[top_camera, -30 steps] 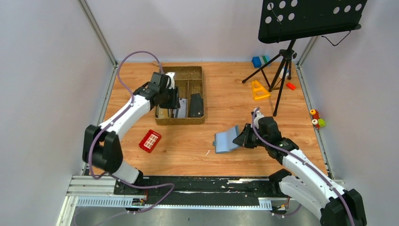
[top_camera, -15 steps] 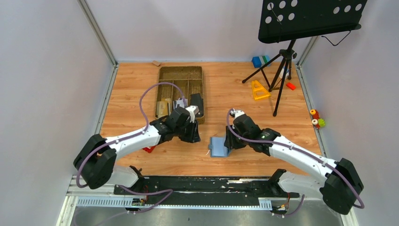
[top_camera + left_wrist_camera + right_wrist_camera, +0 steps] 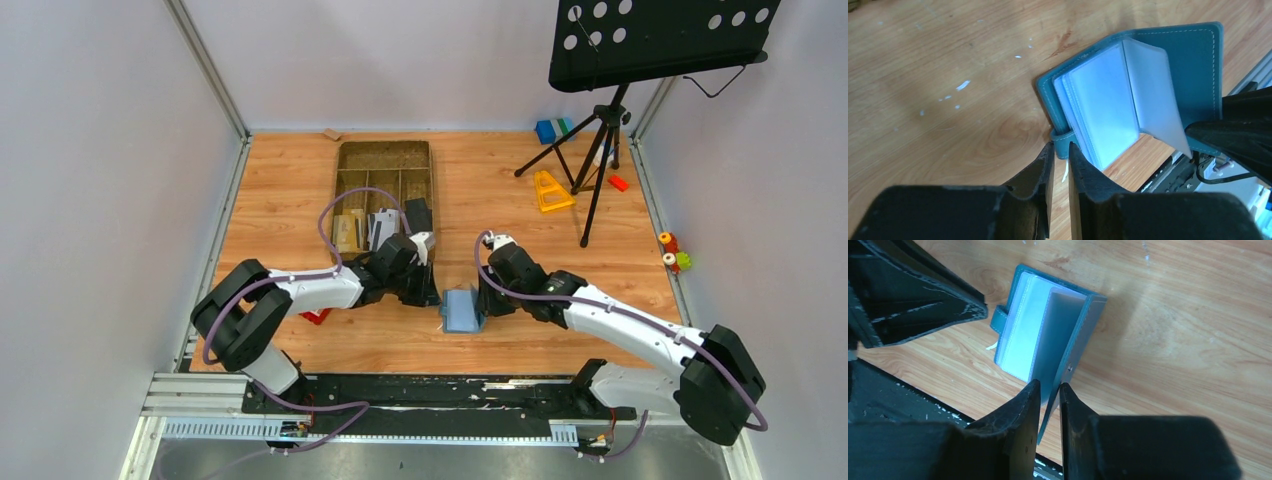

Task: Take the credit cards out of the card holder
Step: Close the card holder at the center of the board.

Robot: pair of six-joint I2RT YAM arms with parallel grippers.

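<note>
Right jaws around card holder (image 3: 1087, 325) flap; sleeves (image 3: 1020, 330) inside.

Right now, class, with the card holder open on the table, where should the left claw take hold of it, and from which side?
Grip the small strap tab on the card holder, coming in low from the free edge opposite the cover that the right claw holds raised. The other cover lies flat on the table, so probably only that tab offers purchase.

Top view looking down, wrist views close, opposite sides of card holder (image 3: 462, 312)
</note>
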